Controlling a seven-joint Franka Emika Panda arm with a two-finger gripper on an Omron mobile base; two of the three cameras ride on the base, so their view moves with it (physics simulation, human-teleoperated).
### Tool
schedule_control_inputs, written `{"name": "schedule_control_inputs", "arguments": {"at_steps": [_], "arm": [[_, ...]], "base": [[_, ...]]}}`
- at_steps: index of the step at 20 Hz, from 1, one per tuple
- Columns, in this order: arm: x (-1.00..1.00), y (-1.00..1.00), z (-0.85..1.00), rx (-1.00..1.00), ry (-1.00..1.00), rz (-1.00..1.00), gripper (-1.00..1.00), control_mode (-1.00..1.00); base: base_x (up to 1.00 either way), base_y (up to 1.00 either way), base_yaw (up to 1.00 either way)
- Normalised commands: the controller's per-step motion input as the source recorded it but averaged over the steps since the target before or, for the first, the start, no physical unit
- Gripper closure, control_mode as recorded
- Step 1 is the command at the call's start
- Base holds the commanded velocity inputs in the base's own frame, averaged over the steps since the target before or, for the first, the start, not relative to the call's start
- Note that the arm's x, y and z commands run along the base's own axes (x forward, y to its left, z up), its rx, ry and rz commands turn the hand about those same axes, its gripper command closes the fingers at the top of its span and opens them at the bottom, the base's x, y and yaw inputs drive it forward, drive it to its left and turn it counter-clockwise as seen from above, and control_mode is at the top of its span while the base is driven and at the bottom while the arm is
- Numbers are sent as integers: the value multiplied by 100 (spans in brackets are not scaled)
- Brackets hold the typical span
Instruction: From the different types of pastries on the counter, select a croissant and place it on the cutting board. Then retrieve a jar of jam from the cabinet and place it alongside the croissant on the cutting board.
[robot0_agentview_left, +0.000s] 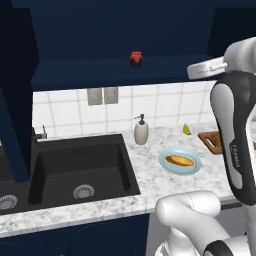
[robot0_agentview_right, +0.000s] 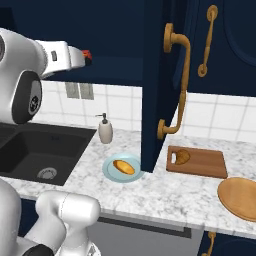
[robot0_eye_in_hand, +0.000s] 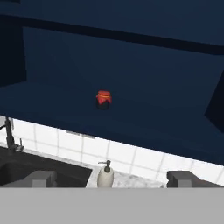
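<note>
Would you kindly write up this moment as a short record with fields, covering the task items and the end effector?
croissant: on the cutting board, near its handle end
jar of jam: upright on the open cabinet's shelf
other pastry: on a light blue plate
soap dispenser: beside the sink
end effector: open, empty, facing the jar, apart from it

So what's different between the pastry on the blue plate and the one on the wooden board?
The bun is smooth, oblong and orange-yellow; the croissant is lumpy, rounder and darker golden-brown. The bun lies on a round light-blue plate, while the croissant sits at the left end of the rectangular cutting board. Both are small baked pieces on the marble counter.
</note>
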Motion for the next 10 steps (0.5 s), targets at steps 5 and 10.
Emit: {"name": "schedule_control_inputs", "arguments": {"at_steps": [5,10], "arm": [[21,13,-21,4,-14,-7,-100,-100],[53,0,-8,35,-36,1,-100,-100]], "base": [[0,0,0],[0,0,0]]}}
